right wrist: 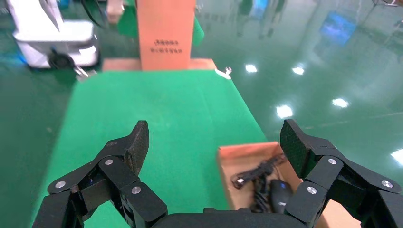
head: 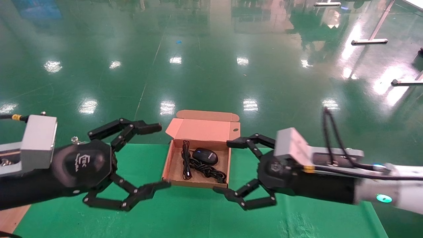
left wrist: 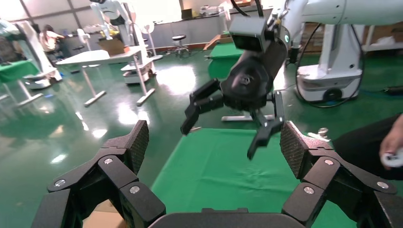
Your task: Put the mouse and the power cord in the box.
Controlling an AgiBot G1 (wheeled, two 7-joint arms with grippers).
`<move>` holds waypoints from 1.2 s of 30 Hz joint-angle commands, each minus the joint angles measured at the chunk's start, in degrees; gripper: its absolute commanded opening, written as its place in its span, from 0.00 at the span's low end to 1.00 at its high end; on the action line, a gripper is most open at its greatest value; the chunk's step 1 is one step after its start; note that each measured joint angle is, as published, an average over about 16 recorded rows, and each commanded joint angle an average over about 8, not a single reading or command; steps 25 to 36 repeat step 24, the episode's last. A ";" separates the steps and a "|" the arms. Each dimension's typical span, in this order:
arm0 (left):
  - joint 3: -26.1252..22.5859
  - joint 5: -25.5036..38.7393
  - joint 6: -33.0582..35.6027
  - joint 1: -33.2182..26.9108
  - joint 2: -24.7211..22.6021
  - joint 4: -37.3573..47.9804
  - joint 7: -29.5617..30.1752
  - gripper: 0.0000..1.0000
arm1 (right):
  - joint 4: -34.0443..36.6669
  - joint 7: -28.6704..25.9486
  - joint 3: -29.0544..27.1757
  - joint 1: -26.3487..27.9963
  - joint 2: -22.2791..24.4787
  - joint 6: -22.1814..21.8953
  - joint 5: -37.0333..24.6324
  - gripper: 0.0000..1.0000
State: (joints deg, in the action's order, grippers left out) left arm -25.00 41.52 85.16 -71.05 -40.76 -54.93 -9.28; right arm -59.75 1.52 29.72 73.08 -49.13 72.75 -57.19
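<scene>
The box [head: 203, 129] lies open on the green cloth with its lid standing up at the back. Inside it rest the black mouse [head: 205, 156] and the bunched power cord [head: 208, 170]; a thin black cable [head: 186, 158] lies along the box's left side. My left gripper [head: 164, 155] hovers open just left of the box, nothing between its fingers. On the box's right side, my right gripper [head: 221, 166] is open and empty too. The right wrist view shows the box [right wrist: 237, 153], the cord [right wrist: 259, 172] and the mouse [right wrist: 280, 192] below that gripper [right wrist: 216, 142]. The left wrist view has the left gripper [left wrist: 215, 142] facing the right gripper [left wrist: 228, 128].
Green cloth [head: 198, 211] covers the table, with a wooden edge [head: 10, 218] at the near left and glossy green floor beyond. A tall cardboard box [right wrist: 165, 33] stands at the cloth's far end. A person's hand holding a remote [left wrist: 392, 149] shows beside the table.
</scene>
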 commanded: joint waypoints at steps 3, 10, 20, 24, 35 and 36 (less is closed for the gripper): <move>1.76 0.07 0.10 1.86 1.12 -3.65 3.92 1.00 | -2.86 -2.54 -2.83 -2.38 2.92 2.68 3.17 1.00; 4.85 0.18 0.29 5.12 3.10 -10.06 10.81 1.00 | -7.88 -6.99 -7.80 -6.56 8.04 7.37 8.73 1.00; 8.81 0.32 0.52 9.31 5.64 -18.32 19.55 1.00 | -13.80 -12.10 -13.68 -11.48 14.09 12.91 15.32 1.00; 9.41 0.34 0.56 9.94 6.02 -19.56 20.64 1.00 | -14.31 -12.34 -14.19 -11.90 14.60 13.38 15.92 1.00; 9.41 0.34 0.56 9.94 6.02 -19.56 20.64 1.00 | -14.31 -12.34 -14.19 -11.90 14.60 13.38 15.92 1.00; 9.41 0.34 0.56 9.94 6.02 -19.56 20.64 1.00 | -14.31 -12.34 -14.19 -11.90 14.60 13.38 15.92 1.00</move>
